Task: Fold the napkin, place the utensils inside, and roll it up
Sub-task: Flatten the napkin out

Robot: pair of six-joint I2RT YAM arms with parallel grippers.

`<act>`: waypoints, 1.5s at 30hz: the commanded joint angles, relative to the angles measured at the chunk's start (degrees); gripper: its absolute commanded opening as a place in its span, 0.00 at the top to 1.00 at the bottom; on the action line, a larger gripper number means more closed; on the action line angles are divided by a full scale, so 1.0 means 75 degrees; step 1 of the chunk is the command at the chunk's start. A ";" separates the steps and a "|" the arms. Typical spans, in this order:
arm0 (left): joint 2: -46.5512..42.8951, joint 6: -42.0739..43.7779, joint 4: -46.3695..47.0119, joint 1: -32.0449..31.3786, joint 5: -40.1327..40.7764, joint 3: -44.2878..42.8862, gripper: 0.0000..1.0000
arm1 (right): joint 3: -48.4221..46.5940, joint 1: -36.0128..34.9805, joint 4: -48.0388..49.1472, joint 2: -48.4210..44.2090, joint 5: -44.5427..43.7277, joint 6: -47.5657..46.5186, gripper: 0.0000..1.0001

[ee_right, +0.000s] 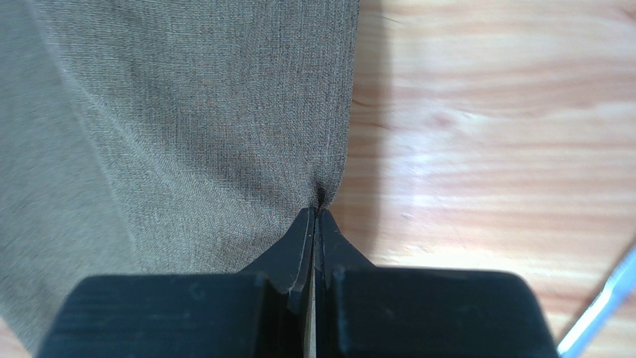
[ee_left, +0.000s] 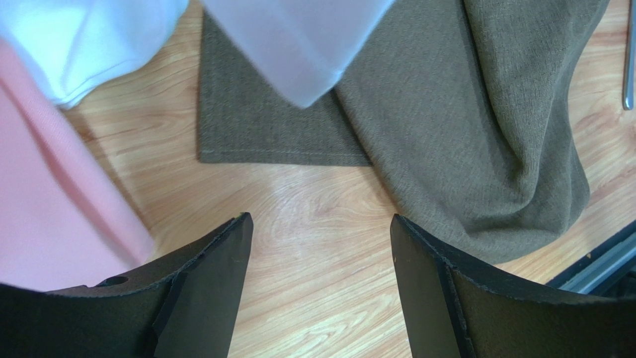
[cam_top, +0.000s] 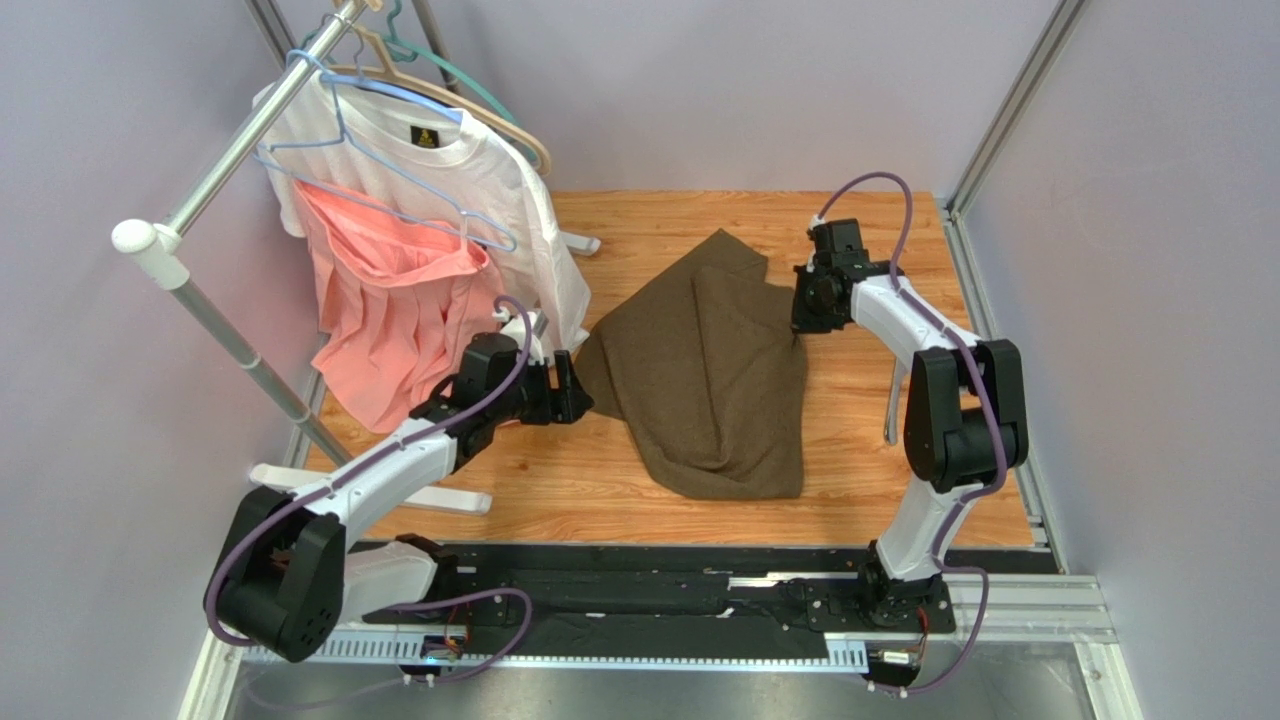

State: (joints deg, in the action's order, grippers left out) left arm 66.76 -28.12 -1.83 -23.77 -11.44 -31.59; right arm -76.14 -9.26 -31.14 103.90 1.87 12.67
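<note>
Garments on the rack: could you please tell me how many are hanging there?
2. A white T-shirt hangs on the rack at the far left of the top view; a pink garment hangs in front of it, lower down. Others may be hidden behind them.

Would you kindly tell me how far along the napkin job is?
Done: nothing clearly; the napkin lies rumpled. In hand: the right claw is shut on its edge, the left claw hovers open near a corner. Left: folding, adding the utensil lying aside, rolling.

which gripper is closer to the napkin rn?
Right. The right gripper is shut on the napkin, pinching its edge. The left gripper hangs open just short of its hemmed corner, not touching.
</note>
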 commanded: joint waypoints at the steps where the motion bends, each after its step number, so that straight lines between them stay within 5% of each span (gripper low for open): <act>1: 0.0250 -0.0118 0.0489 -0.0240 0.0073 -0.0439 0.23 | 0.0296 0.0448 -0.0149 -0.0458 -0.0600 0.0326 1.00; 21: 0.1656 -0.0305 0.1321 -0.0733 -0.0419 -0.1213 0.23 | -0.0066 0.1749 -0.0478 0.0209 -0.2252 0.0256 1.00; 26: 0.2078 -0.0341 0.1240 -0.0815 -0.0012 -0.1178 0.33 | -0.0418 0.1832 -0.0583 0.0327 -0.2137 0.0198 1.00; 31: 0.2395 -0.0504 0.0760 -0.0885 0.0985 -0.1190 0.45 | -0.0232 0.1773 -0.0489 -0.0141 -0.1515 0.0221 0.85; 36: 0.2699 -0.0680 0.0583 -0.0885 0.1502 -0.1166 0.46 | 0.0061 0.1738 -0.0489 -0.0785 -0.1141 0.0256 0.69; 45: 0.3274 -0.0704 0.0268 -0.1119 0.1794 -0.1529 0.51 | 0.0741 0.1609 -0.0325 -0.1700 -0.0660 0.0397 0.64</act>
State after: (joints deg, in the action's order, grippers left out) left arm 90.15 -32.95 2.15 -30.24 0.12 -41.08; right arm -71.94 3.22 -35.55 94.41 -5.39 14.76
